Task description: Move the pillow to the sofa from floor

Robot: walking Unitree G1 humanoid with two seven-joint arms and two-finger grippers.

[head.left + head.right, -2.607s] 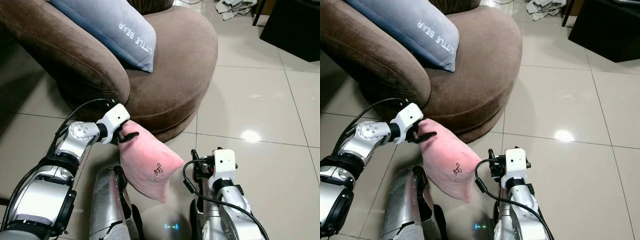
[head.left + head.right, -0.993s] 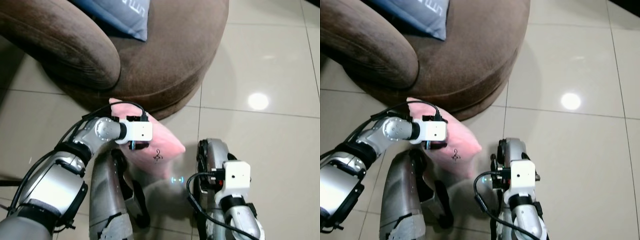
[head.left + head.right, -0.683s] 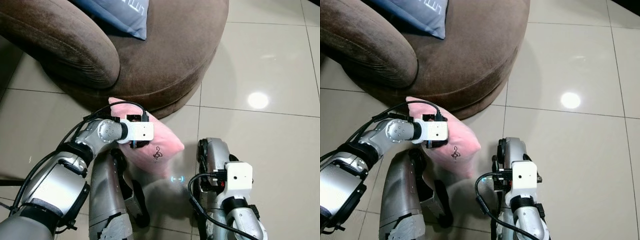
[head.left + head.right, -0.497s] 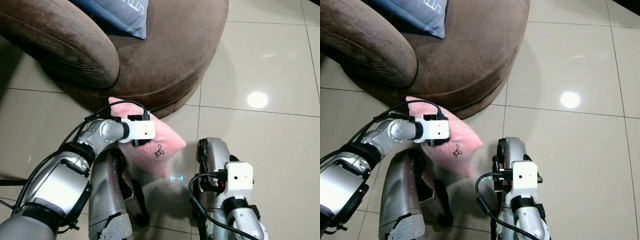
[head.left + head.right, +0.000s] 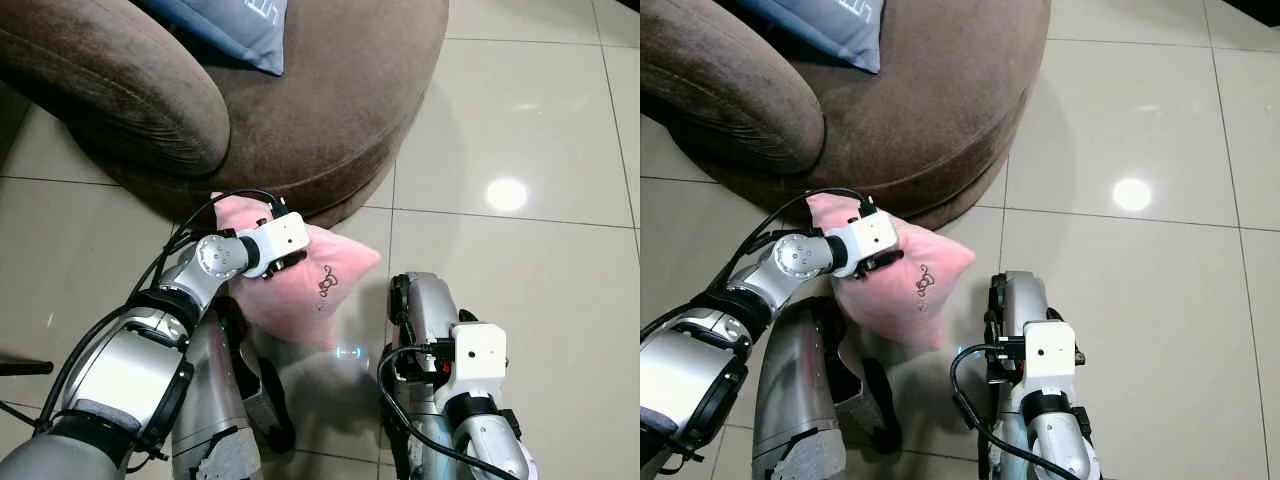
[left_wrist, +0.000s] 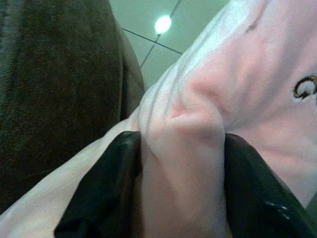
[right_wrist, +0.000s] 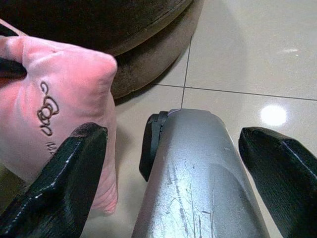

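**Gripping the pink pillow beside the sofa base**

The left gripper point(image 6: 181, 198) is pinching a fold of the pillow point(image 5: 300, 285), its two black fingers point(image 6: 101, 193) clenched on the pink cloth, which is bunching up between them. The pillow is hanging from that grip just above the tile floor point(image 5: 520, 120), close against the curved base of the brown sofa point(image 5: 330, 110), with one corner pointing toward the robot's right and a small dark embroidered mark facing up. Its lowest corner is hanging between the robot's legs.

The sofa's thick armrest point(image 5: 110, 85) is bulging out just above and to the left of the pillow, and the seat edge is overhanging the spot where the pillow is being held, so both are standing between the pillow and the seat. A blue cushion point(image 5: 225, 25) with white lettering is lying on the seat, up against the armrest.

The right gripper point(image 7: 188, 173) is hanging low by the robot's right leg point(image 7: 198, 173), its fingers spread wide apart and grasping nothing; the pillow is showing just past one fingertip. A ceiling light is glinting on the tiles to the right of the sofa.
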